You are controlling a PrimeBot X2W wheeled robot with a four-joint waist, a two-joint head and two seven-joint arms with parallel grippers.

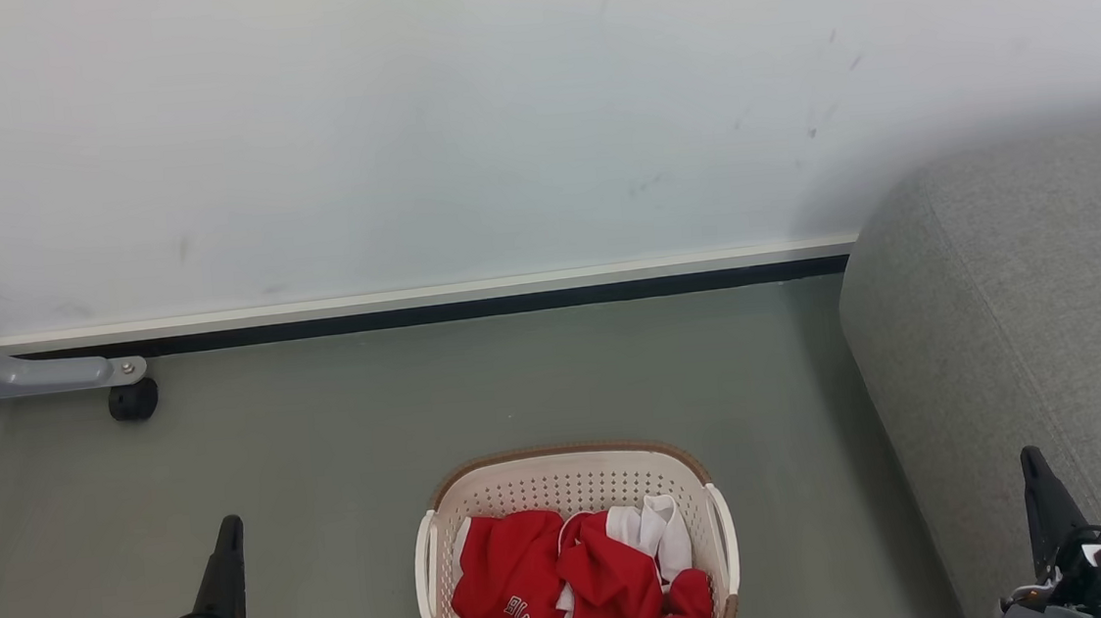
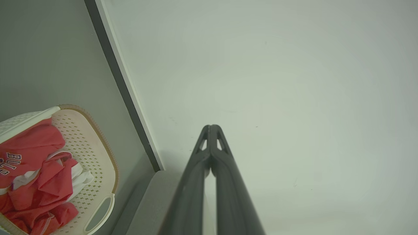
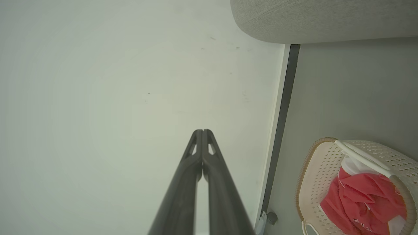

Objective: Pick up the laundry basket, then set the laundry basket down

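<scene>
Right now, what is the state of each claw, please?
Left claw: closed, holding nothing.
Right claw: closed, holding nothing.

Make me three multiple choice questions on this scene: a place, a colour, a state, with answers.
1. Where is the laundry basket? A) on a shelf B) in a gripper C) on the floor
2. What colour are most clothes in it? A) red B) blue C) green
3. How is the left gripper? A) wide open B) shut, empty C) shut on a handle
Answers: C, it stands on the grey floor; A, red fabric with some white; B, its fingers meet with nothing between.
</scene>
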